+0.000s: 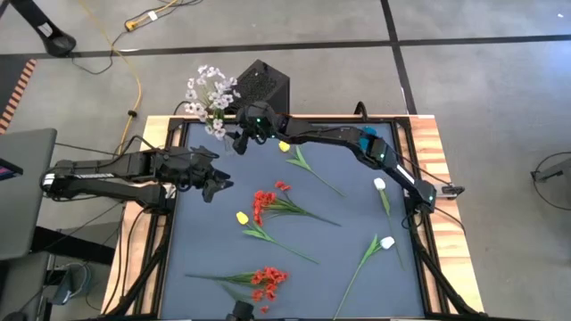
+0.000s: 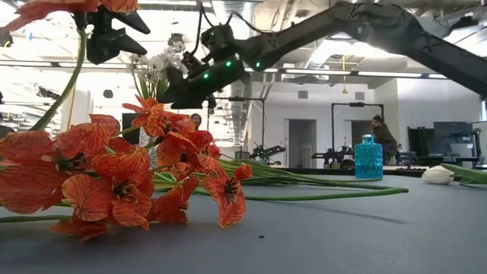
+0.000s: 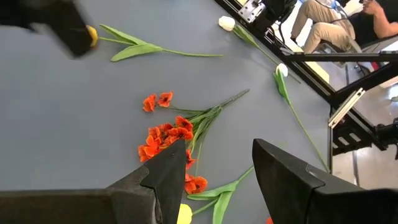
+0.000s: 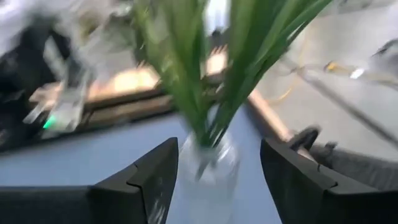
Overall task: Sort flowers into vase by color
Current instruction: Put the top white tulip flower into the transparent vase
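Stems looking light and floppy; right gripper [image 4: 214, 186] fingers are standing open and empty around the vase [image 4: 208, 168], left gripper [image 3: 217, 180] gaping empty above red flowers [image 3: 168, 134].

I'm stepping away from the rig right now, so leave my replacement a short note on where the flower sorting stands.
Right gripper: open at the clear vase, holding nothing.
Left gripper: open, empty, above the mat's left side.
Done: lilac-white sprig stands in the vase at the far-left corner.
Left on the mat: two red clusters, two yellow tulips, two white tulips.
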`<action>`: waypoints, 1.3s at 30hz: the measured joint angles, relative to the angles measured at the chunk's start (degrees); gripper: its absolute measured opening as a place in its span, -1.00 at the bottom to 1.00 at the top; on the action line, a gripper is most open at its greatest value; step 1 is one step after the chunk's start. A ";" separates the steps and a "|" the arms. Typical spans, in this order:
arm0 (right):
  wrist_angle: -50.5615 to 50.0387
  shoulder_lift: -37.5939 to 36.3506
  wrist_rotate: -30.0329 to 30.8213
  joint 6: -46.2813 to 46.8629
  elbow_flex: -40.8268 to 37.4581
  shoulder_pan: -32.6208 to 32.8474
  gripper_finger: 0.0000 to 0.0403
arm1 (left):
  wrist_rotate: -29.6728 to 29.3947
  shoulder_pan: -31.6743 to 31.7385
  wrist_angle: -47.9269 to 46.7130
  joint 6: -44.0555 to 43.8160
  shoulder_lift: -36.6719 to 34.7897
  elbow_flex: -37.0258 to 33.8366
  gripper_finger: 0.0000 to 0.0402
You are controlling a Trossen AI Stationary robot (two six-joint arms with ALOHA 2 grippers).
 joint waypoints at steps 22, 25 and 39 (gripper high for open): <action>-60.23 -32.20 -7.62 2.96 -20.76 0.96 0.24 | 0.07 -2.57 9.50 12.18 0.13 -6.11 -0.14; -60.56 -40.74 -3.16 14.59 -32.73 2.54 0.22 | 1.09 -4.57 14.06 12.20 0.15 -9.61 -0.14; -61.67 -64.90 -0.11 65.91 -71.65 20.26 0.21 | -1.30 -6.89 30.57 17.40 1.74 -15.43 -0.14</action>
